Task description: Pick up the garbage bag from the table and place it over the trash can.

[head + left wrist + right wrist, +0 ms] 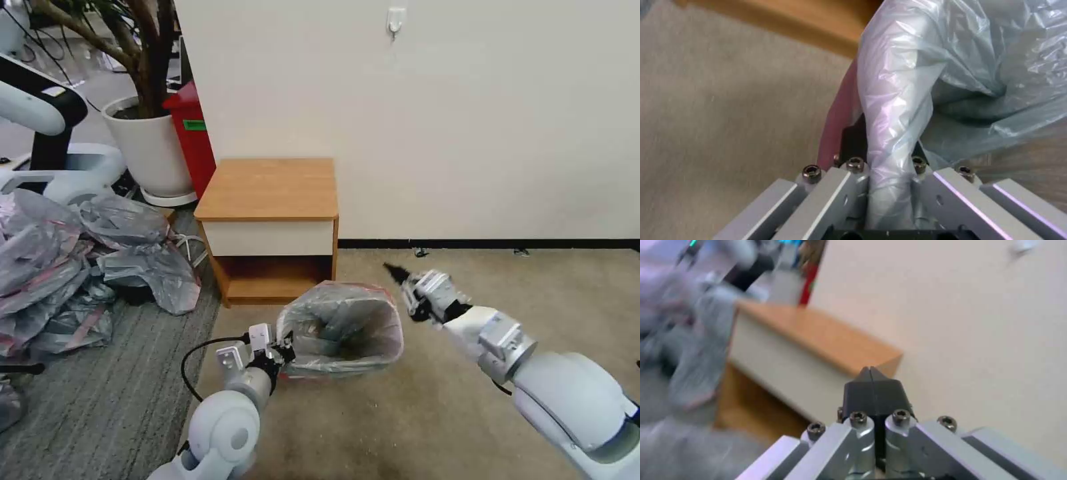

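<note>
The garbage bag (340,330) stands on the floor in front of the table (267,187), its mouth stretched open in a rounded rectangle with the pink band low around the rim. The trash can is hidden beneath the bag. My left gripper (288,347) is at the bag's left rim, shut on a fold of it. In the left wrist view that grey fold of the bag (893,110) runs between the fingers of the left gripper (887,143). My right gripper (395,271) hovers just right of the bag, apart from it, shut and holding nothing, as the right wrist view (871,371) confirms.
A heap of grey-and-pink bags (67,267) lies on the grey carpet at the left. Behind it stand a white plant pot (150,147), a tall red bin (193,133) and another robot (40,113). The wall runs behind the table; beige floor spreads to the right.
</note>
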